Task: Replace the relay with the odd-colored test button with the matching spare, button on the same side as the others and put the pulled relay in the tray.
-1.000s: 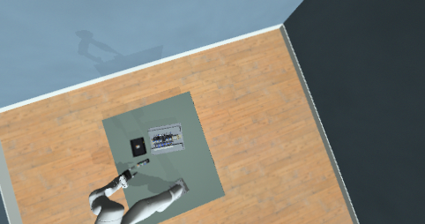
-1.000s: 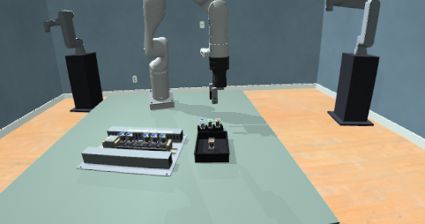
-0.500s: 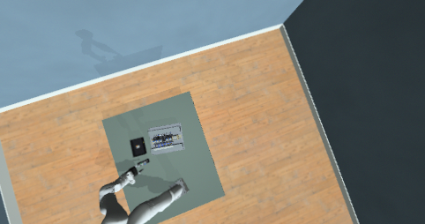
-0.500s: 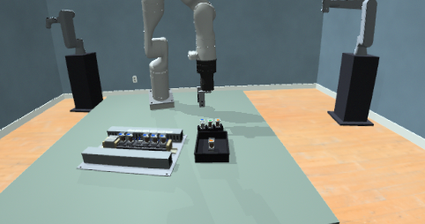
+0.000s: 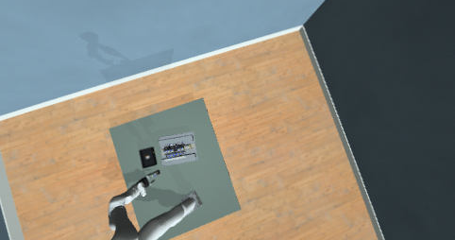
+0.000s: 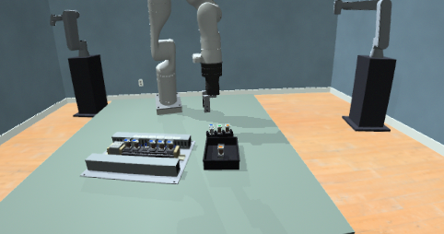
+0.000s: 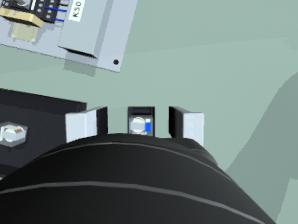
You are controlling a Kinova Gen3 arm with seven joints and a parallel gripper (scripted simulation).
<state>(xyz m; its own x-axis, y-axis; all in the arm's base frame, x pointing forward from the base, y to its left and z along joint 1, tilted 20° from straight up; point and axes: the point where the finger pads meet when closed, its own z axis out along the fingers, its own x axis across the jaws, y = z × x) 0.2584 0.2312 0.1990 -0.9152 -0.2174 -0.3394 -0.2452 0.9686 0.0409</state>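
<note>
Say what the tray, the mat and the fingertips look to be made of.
The tray: probably molded plastic; evenly black, with only a dull sheen. The mat: rubber or vinyl perhaps, as it is smooth, matte and plain green, though it could be a painted board. The fingertips: pale gray outside, like bare or painted metal, with black inner faces that may be rubber.

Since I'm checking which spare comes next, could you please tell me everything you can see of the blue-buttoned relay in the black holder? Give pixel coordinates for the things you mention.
The blue-buttoned relay (image 6: pixel 211 127) (image 7: pixel 140 126) is a small, blocky part with a pale, glossy-looking top bearing a round, whitish feature and an off-center blue button. It looks upright, seated at one end of the black holder's row, beside the green-buttoned spare. In the wrist view it lies between the wide-open jaws, touching neither. Its blades are out of sight.
</note>
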